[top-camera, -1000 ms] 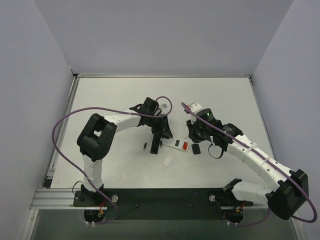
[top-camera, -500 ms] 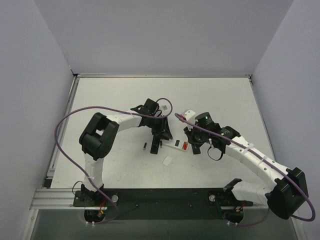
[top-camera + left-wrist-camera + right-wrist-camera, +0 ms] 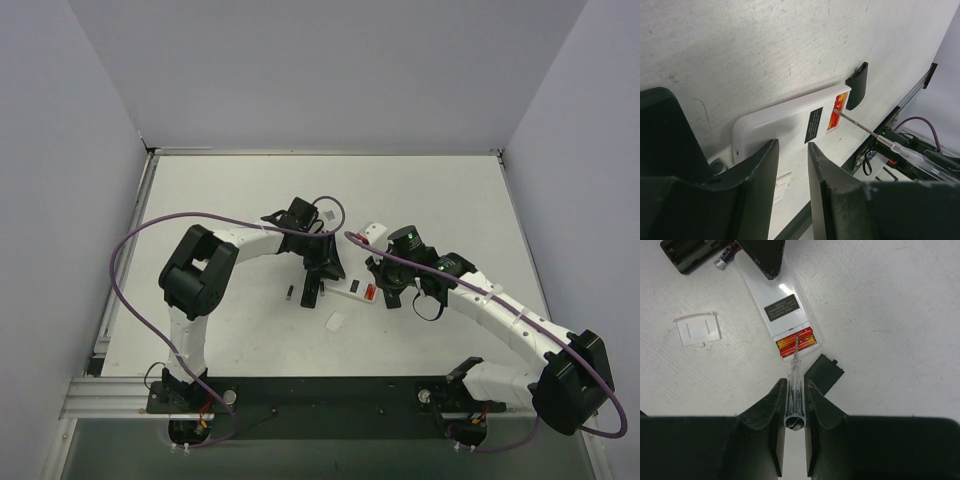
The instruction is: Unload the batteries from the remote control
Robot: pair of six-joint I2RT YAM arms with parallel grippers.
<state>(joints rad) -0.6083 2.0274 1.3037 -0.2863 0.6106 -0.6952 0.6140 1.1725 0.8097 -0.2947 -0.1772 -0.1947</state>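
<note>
A white remote control (image 3: 782, 315) lies face down with its compartment open. Two red and orange batteries (image 3: 796, 341) sit inside it. My right gripper (image 3: 795, 385) is shut on a clear-handled screwdriver (image 3: 796, 367), whose tip rests on those batteries (image 3: 839, 105). My left gripper (image 3: 792, 147) stands over the remote's other end (image 3: 785, 125) with its jaws a little apart and nothing clamped between them. One dark finger (image 3: 762, 255) overlaps that end. A small dark loose battery (image 3: 726, 257) lies beside a slim black remote (image 3: 690, 252).
A black battery cover (image 3: 824, 374) lies just right of the open compartment. A white cover (image 3: 697, 329) lies to the left of the remote, nearer the arm bases (image 3: 337, 321). The black remote (image 3: 310, 293) and loose battery (image 3: 290, 292) sit left of the left gripper (image 3: 328, 268).
My right gripper has moved down and turned a little, bringing the screwdriver tip onto the red batteries. The left arm has hardly moved.
</note>
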